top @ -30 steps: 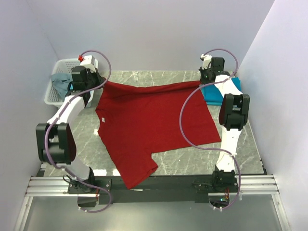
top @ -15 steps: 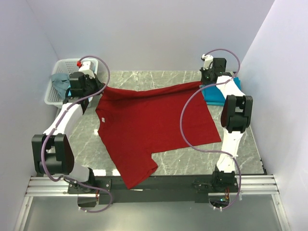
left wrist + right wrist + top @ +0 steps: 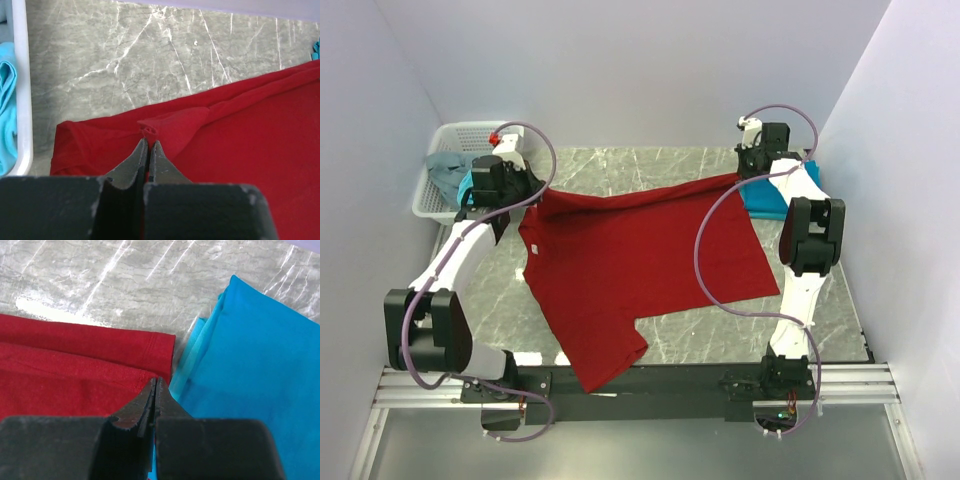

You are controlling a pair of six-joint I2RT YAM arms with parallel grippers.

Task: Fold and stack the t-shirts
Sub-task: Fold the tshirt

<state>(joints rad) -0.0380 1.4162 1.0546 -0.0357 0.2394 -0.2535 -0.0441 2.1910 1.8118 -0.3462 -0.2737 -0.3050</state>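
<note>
A dark red t-shirt [image 3: 630, 260] lies spread over the marble table, one sleeve hanging off the near edge. My left gripper [image 3: 528, 195] is shut on a pinch of the shirt's far left corner; in the left wrist view that gripper [image 3: 149, 141] holds a small fold of red cloth [image 3: 175, 127]. At the far right corner my right gripper [image 3: 744, 178] is shut on the hem, and the right wrist view shows this gripper [image 3: 155, 380] closed on the red edge [image 3: 75, 375]. A folded teal-blue t-shirt [image 3: 765, 197] lies just right of that corner, also close up [image 3: 250, 365].
A white mesh basket [image 3: 430, 197] stands at the back left with a grey shirt [image 3: 442, 165] and light turquoise cloth [image 3: 6, 100] in it; its rim [image 3: 21, 90] is close to my left gripper. Walls close in the left, back and right sides.
My left gripper has come nearer and slightly right, away from the basket, carrying the red corner with it. The shirt's far edge has shifted accordingly. The right gripper has barely moved.
</note>
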